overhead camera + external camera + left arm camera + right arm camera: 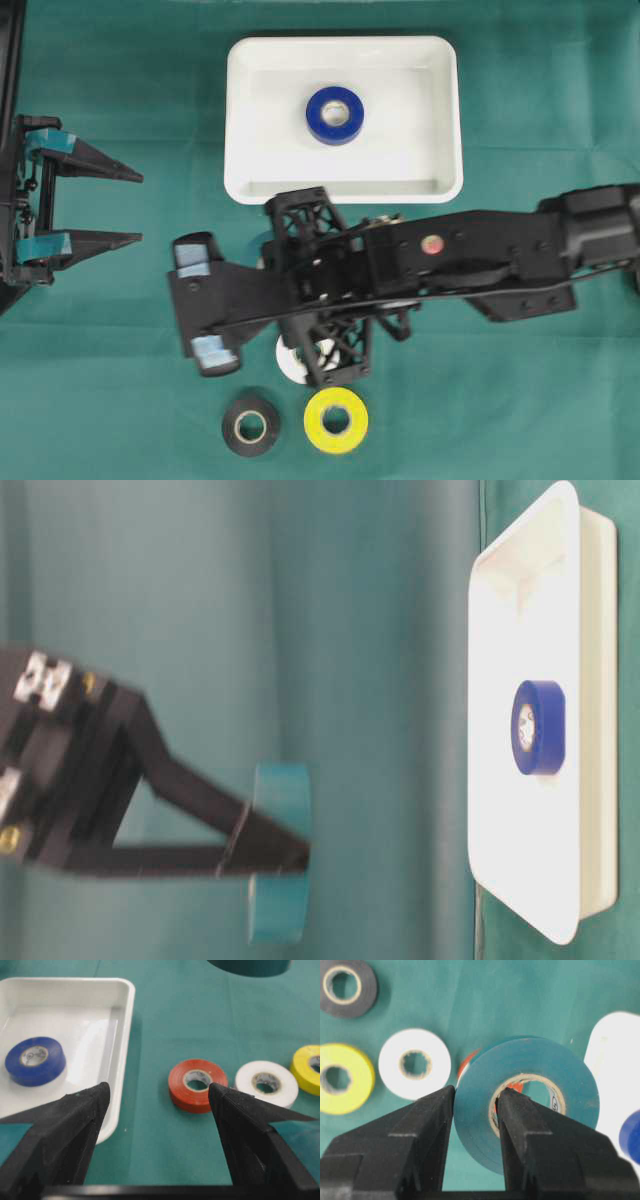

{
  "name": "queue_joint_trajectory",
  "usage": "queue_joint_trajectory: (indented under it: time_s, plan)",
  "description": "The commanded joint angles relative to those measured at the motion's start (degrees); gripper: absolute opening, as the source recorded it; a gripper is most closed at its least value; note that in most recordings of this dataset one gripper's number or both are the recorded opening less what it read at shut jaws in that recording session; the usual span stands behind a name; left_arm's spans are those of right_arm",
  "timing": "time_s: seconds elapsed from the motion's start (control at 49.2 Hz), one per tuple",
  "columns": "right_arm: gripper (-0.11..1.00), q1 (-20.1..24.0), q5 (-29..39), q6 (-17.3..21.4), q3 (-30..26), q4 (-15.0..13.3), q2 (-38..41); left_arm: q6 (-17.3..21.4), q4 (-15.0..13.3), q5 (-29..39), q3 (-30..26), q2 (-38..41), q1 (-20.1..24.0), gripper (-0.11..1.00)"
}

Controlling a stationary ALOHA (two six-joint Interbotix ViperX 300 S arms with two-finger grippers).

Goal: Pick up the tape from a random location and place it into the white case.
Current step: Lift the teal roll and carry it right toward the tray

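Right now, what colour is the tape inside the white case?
Blue tape, clearest in the overhead view.

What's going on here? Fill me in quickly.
The right gripper is shut on a green tape roll, one finger through its hole, and holds it above the table. The left gripper is open and holds nothing. A blue roll already lies in the white tray. Red, white, yellow and black rolls lie on the green cloth outside the tray.
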Motion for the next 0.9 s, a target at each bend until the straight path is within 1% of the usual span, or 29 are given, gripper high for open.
queue_joint_trajectory:
  time_s: [0.0, 0.305, 0.488, 0.692, 0.875]
  plan:
    - [0.29, 0.2, -1.7, 0.3, 2.5, -0.1, -4.7, -0.1, -0.1, -0.3, -0.5, 0.4, 0.1, 0.8]
    - [0.29, 0.1, -7.2, 4.4, 16.9, -0.1, -13.7, -0.1, -0.1, -0.3, -0.5, 0.2, 0.1, 0.8]
    - [0.29, 0.2, -10.1, 7.1, 24.3, -0.1, -19.0, -0.1, -0.1, -0.3, -0.6, 0.2, 0.1, 0.8]
    - [0.29, 0.1, -11.3, 9.2, 31.1, -0.1, -24.3, -0.1, -0.1, -0.3, -0.6, 0.2, 0.1, 0.8]
    - [0.29, 0.1, -12.6, 10.9, 34.4, -0.2, -26.8, -0.1, -0.1, -0.3, -0.6, 0.1, 0.1, 0.8]
